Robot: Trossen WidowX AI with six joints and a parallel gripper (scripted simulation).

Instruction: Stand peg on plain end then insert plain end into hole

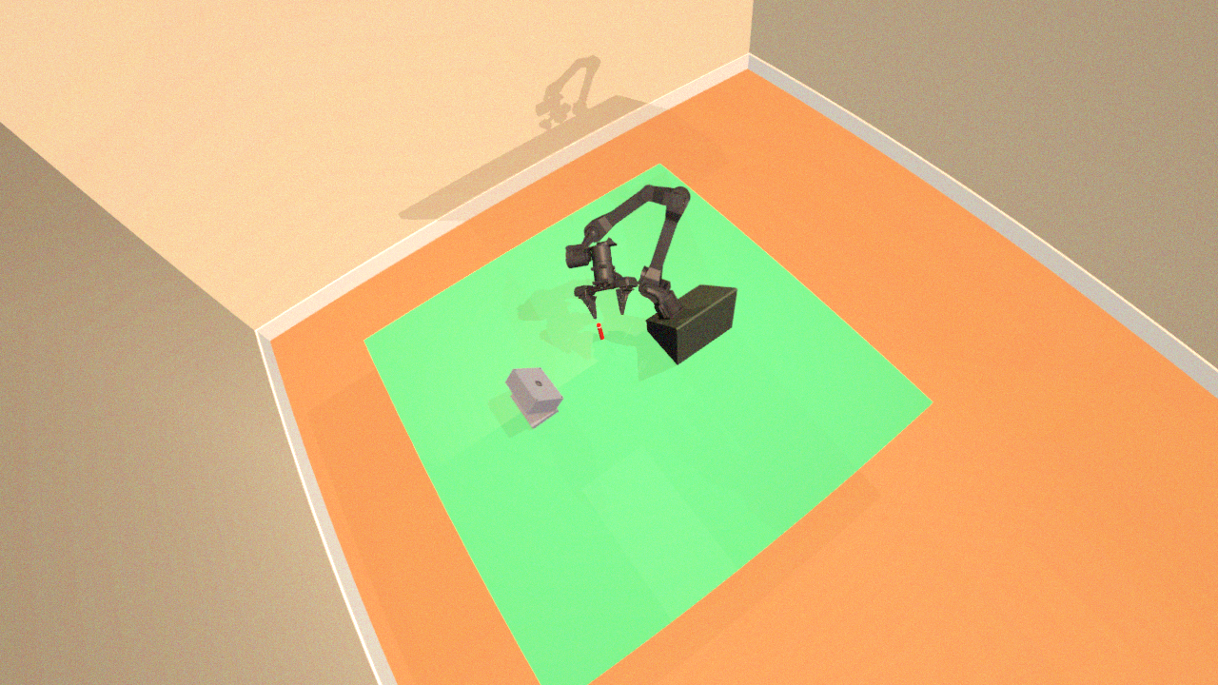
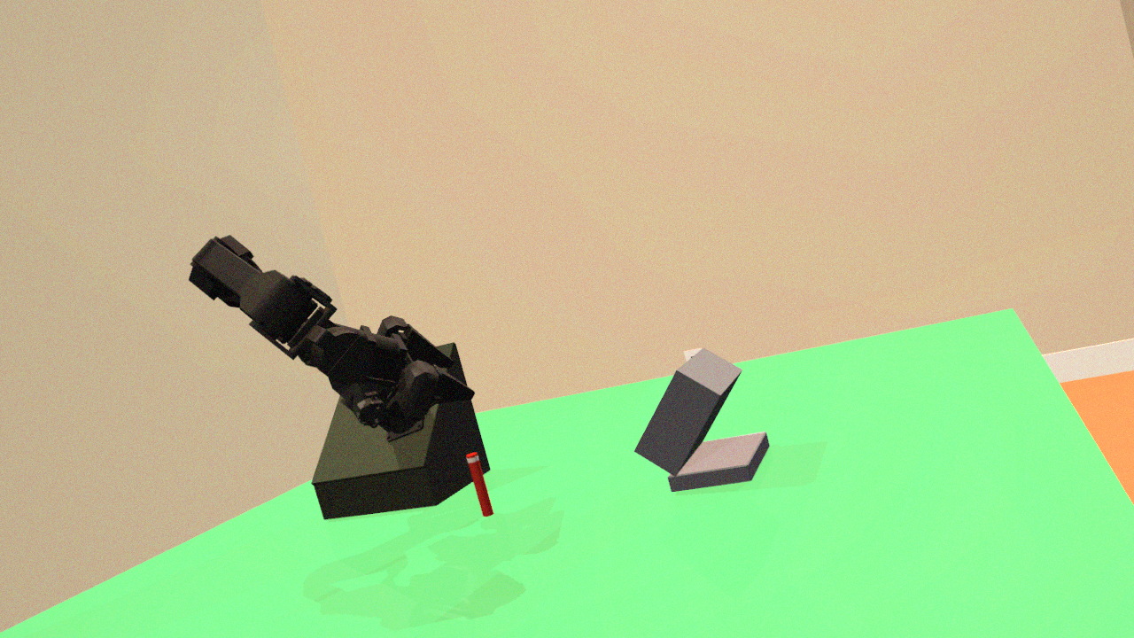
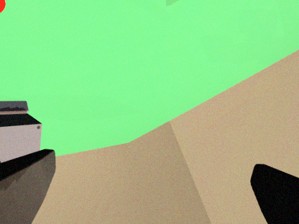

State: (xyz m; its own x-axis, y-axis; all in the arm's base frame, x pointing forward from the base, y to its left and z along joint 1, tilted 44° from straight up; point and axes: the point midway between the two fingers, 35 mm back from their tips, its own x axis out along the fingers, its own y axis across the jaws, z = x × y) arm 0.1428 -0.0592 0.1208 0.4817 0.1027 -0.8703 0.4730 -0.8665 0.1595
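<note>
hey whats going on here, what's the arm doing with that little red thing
A single robot arm is partway through a peg job. The red peg stands upright on the green table on its plain end, white band up, near the arm's dark base. The gripper is open, holds nothing and hangs above the peg. The grey sloped panel, with its one hole, stands apart and has nothing in it. Picking the peg up again comes next.
</note>
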